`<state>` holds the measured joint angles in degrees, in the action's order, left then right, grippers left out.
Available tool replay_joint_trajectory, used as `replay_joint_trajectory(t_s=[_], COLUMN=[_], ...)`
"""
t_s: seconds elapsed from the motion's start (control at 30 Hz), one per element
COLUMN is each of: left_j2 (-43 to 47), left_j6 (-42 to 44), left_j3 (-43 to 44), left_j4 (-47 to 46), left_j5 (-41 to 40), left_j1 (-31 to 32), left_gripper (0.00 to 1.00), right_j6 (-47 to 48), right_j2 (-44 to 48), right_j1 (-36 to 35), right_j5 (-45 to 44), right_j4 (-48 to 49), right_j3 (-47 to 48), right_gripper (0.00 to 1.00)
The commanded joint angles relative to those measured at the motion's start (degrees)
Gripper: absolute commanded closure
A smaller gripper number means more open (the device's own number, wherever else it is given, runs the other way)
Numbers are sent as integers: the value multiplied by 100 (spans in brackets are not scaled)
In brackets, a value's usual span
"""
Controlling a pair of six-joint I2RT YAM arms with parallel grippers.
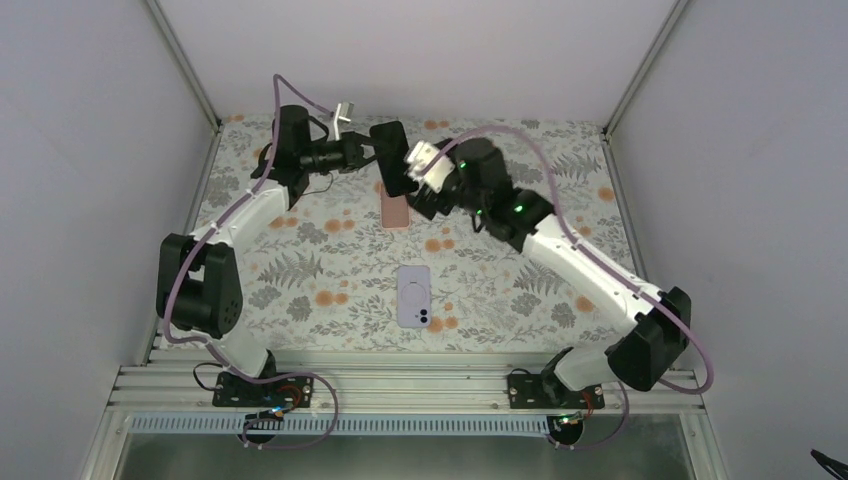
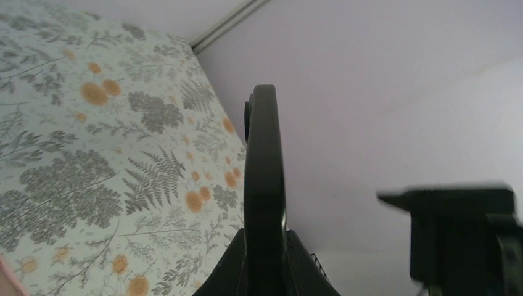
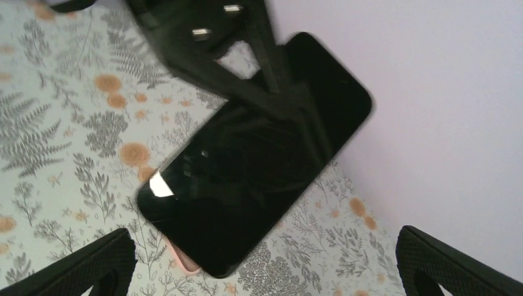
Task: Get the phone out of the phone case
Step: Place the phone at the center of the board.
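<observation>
The black phone [image 3: 253, 160], seemingly pulled free, was squeezed tight by the left gripper [image 1: 372, 152] at 12 o'clock above the pink case [image 1: 396, 212], the right gripper [image 3: 266, 271] was spread wide and empty, and a handover to the right gripper was likely next.

Top view, with wrist views for detail. The far centre is crowded. The black phone [image 1: 390, 157] is clamped in the left gripper [image 1: 374, 152] and held up off the table [image 1: 300, 270], with the pink case [image 1: 396, 212] lying below it. My right gripper [image 1: 408, 190], jaws wide, stands just beside the phone, so I read no lane between the two wrists. The lilac phone [image 1: 414, 297] lies alone mid-table, and I have open mat on either side of it. The back wall [image 1: 420, 50] closes off the space behind both grippers.
</observation>
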<state>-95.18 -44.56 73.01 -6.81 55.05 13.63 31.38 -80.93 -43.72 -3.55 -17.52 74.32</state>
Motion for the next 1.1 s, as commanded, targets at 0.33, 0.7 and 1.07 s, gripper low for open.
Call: replay_joint_trajectory(t_s=[0.33,0.7,1.07], left_j2=[618,691,591], left_j6=[-536,37,423], left_j3=[-623,-427,-229], left_j4=[-2703,-2253,-1806], left_j5=[997,1128,1114], left_j1=[34,358,514], left_gripper=[98,98,98], right_j6=[-2972,-4008,-4432], right_j2=[-392,-837,-1050], right_j1=[2137,2263,2259], right_j5=[5510,6479,7033], right_j4=[-643,-87,211], right_j3=[764,670,619], right_gripper=[8,37,78])
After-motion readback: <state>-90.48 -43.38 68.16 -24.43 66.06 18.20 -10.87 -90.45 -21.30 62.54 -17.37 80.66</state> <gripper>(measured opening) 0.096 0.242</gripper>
